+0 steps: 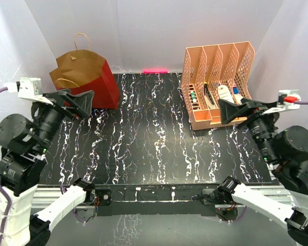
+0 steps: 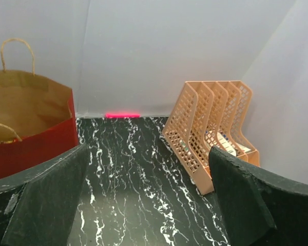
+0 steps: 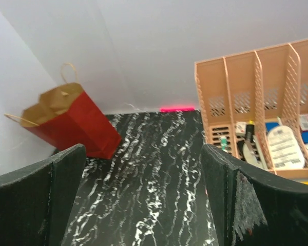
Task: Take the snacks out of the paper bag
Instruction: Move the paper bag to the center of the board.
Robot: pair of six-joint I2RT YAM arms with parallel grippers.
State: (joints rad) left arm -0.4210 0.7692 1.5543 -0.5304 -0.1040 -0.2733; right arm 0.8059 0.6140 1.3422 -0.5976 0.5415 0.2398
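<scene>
The left gripper [image 1: 84,105] hangs above the table [image 1: 143,154] with its jaws spread wide and nothing between them. In its wrist view the two black fingers [image 2: 41,200] frame bare marbled tabletop. The right gripper [image 1: 223,113] is also wide open and empty, with black-and-white tabletop showing between its fingers [image 3: 36,200].

The bag [image 1: 84,77] stands on the table ahead and to the left of the left gripper, near its left finger. I cannot tell from the top view whether they touch. It is dark red outside and brown inside, its mouth is open upward, and one cord handle [image 2: 16,48] stands up at the far side. From the right gripper the bag [image 3: 74,120] is far ahead and to the left, well apart. A little of the colourful snacks shows inside it, at the bottom.

The peach rack [image 1: 215,82] stands just ahead and to the right of the right gripper, holding pens and small items in its slots. From the left gripper the rack [image 2: 200,133] is ahead and to the right, well apart.

A pink strip [image 1: 155,70] lies beyond both grippers, at the foot of the back wall.
</scene>
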